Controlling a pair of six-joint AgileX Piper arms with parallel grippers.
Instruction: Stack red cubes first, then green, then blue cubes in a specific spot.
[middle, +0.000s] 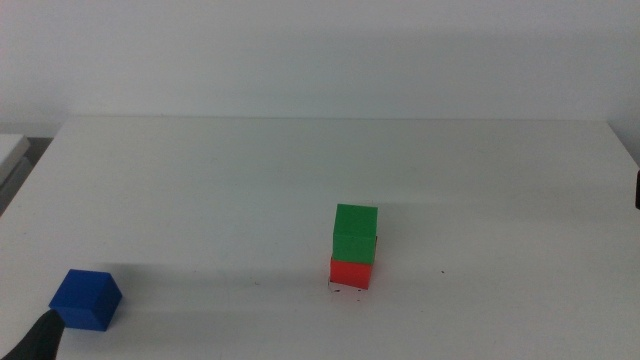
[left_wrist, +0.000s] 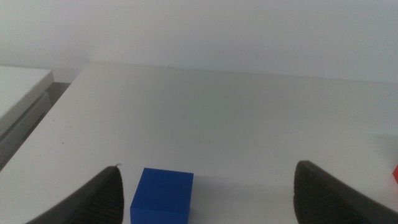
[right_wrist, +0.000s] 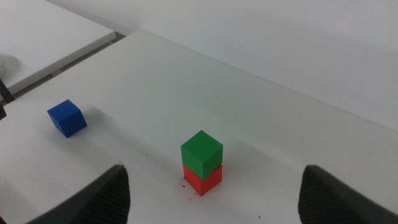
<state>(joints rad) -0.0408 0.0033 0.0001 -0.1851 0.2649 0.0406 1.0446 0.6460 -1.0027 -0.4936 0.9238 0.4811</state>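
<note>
Blue cube (middle: 87, 299) comes first, low on the left of the white bench (middle: 330, 160) in the middle view, resting flat on the surface. My left pincer (left_wrist: 208, 199) is spread wide well above the bench, not yet around it: in the left wrist view the cube (left_wrist: 162, 195) appears between my two dark jaws, just beside one of them and well apart from the other, with neither jaw clearly touching it. In the middle view only a dark tip of that pincer (middle: 40, 335) shows at the bottom left corner, next to the cube.

Further right, near the middle of the bench, stands the stack. The red cube (middle: 351, 271) is at the bottom, resting on the marked spot (middle: 347, 290), where a few faint black marks show just at its front edge. The green cube (middle: 355, 234) sits squarely on top of the red one, upright and level. The blue cube lies well apart from this stack.

My right pincer (right_wrist: 214, 199) is also spread wide, hanging above the bench and holding nothing; its wrist view looks down on the green cube (right_wrist: 201, 153) over the red cube (right_wrist: 203, 178), with the blue cube (right_wrist: 67, 117) far off beyond.
</note>
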